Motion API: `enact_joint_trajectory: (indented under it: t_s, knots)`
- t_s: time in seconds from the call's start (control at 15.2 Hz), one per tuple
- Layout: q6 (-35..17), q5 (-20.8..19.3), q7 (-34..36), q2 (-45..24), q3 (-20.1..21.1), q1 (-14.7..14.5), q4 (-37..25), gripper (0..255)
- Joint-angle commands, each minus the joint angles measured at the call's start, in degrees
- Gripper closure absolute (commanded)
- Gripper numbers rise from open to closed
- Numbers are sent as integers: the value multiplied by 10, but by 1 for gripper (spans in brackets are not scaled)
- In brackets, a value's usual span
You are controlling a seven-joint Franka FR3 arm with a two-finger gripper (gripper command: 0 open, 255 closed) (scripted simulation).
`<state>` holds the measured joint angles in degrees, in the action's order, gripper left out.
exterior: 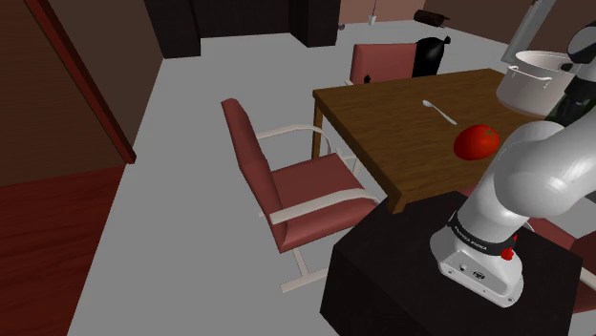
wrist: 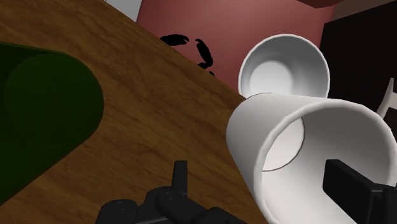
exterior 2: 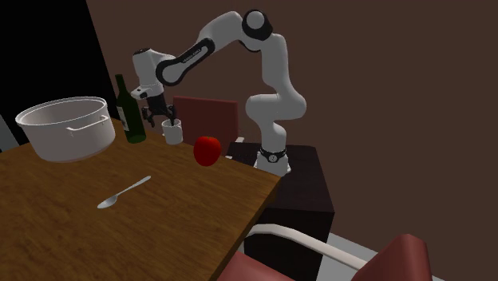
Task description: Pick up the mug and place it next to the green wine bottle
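Second exterior view, left to right: a large pale pot (exterior 2: 64, 140) stands at the wooden counter's (exterior 2: 183, 211) left end; a dark green bottle (exterior 2: 132, 116) stands upright just to its right; the black pincer (exterior 2: 160, 118) hangs from the white arm (exterior 2: 271, 80) directly beside the bottle and over the rim of the white mug (exterior 2: 173, 133). The mug sits upright on the counter near its far edge, close to the bottle but apart from it. A red fruit (exterior 2: 207, 149) lies to the mug's right, and a spoon (exterior 2: 124, 193) lies nearer the camera. A red chair back (exterior 2: 209, 112) shows behind the mug, and the black stand (exterior 2: 299, 184) is at the right. Wrist view: the bottle's dark green body lies at one side, and the mug's open mouth is at the other. The pincer's fingers (wrist: 180, 178) stand apart. One is outside the mug's wall with bare wood between them, and the other lies across the mug's mouth. The mug is not clasped. A second white cup-like form shows just past the mug; whether it belongs to the mug cannot be told. Shoulder view, left to right: a red armchair (exterior: 296, 186), the counter with the spoon and red fruit, then the pot behind the arm.
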<state>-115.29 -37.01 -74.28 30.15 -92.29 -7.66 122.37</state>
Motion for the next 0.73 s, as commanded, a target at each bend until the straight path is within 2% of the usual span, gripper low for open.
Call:
enact_joint_trajectory:
  t_s: [0.0,0.13,0.66]
  knots:
    - [24,15,-7,-5,27,16,-15,0]
    - [52,29,-15,-10,57,34,-34,0]
    - [53,29,-15,-10,57,33,-34,0]
